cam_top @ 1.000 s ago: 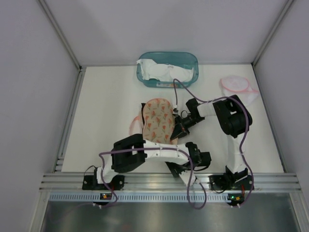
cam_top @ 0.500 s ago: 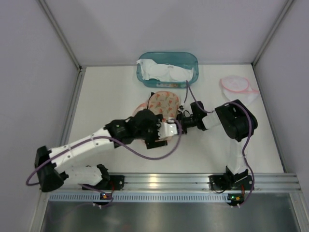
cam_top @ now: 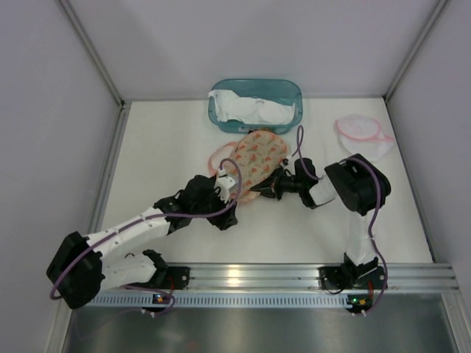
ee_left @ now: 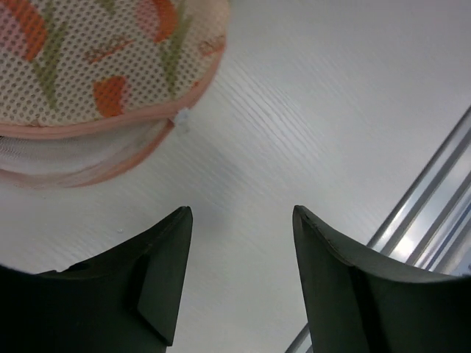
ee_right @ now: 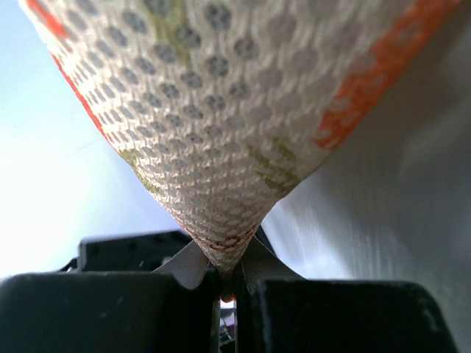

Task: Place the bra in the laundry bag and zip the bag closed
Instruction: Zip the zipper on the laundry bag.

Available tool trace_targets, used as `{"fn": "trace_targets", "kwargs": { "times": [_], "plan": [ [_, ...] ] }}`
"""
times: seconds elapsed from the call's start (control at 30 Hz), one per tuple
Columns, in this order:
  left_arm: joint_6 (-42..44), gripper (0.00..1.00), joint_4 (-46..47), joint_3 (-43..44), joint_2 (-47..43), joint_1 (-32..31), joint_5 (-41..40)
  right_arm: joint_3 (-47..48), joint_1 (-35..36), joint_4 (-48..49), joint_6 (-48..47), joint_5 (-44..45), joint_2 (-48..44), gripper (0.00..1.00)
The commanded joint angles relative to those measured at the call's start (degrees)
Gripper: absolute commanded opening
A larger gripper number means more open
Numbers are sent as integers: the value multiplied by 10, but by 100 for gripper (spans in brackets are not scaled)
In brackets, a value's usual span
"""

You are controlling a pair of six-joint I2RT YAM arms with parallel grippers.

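The laundry bag (cam_top: pixel 254 156) is peach mesh with an orange-and-green print and a pink zip rim. It lies mid-table with its top flap lifted. My right gripper (cam_top: pixel 274 185) is shut on the flap's edge. In the right wrist view the mesh (ee_right: pixel 221 110) runs down into a pinch between the shut fingers of the right gripper (ee_right: pixel 224 272). My left gripper (cam_top: pixel 228 206) is open just near-left of the bag. In its wrist view the left gripper (ee_left: pixel 241 213) holds nothing over bare table, with the bag (ee_left: pixel 96 66) and its zip tab (ee_left: pixel 180 121) ahead. The white bra (cam_top: pixel 254 110) lies in the teal basket (cam_top: pixel 294 90).
A second, white mesh bag with a pink rim (cam_top: pixel 362 132) lies at the back right. The metal rail (cam_top: pixel 250 276) runs along the near edge, also showing at the right of the left wrist view as rail (ee_left: pixel 434 213). White side walls enclose the table.
My left arm has swung from the near edge out to the left and reached up to the bag. The right gripper kept its hold and carried the flap toward the back.
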Motion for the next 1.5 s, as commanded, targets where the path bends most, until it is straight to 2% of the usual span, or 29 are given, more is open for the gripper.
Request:
{"fn": "trace_targets", "kwargs": {
  "times": [0.0,0.03,0.13,0.23,0.37,0.53,0.73,0.9,0.93,1.1,1.13,1.33,1.47],
  "plan": [
    [-135,63,167,-30,36,62,68,-9,12,49,56,29,18,0],
    [-146,65,185,-36,45,84,86,-10,13,51,60,29,21,0],
    [-189,74,257,-62,67,95,53,-13,19,60,76,36,23,0],
    [-240,73,320,-86,87,98,47,-12,26,69,93,38,33,0],
    [-256,65,385,-97,98,102,24,-12,34,84,114,40,40,0],
    [-263,55,389,-99,102,113,27,-11,39,93,125,39,49,0],
    [-256,49,380,-104,102,122,19,-10,41,91,125,37,50,0],
    [-261,38,385,-101,102,127,25,-8,44,81,120,32,53,0],
    [-259,29,384,-102,102,127,28,-7,44,81,117,32,54,0],
    [-254,10,375,-106,90,127,36,-6,44,75,113,29,55,0],
    [-250,0,366,-107,83,127,32,-6,43,74,109,28,55,0],
    [-233,0,289,-103,41,134,28,5,34,53,84,16,53,0],
    [-207,0,169,-77,30,138,-22,15,22,16,51,1,48,0]
  ]
}}
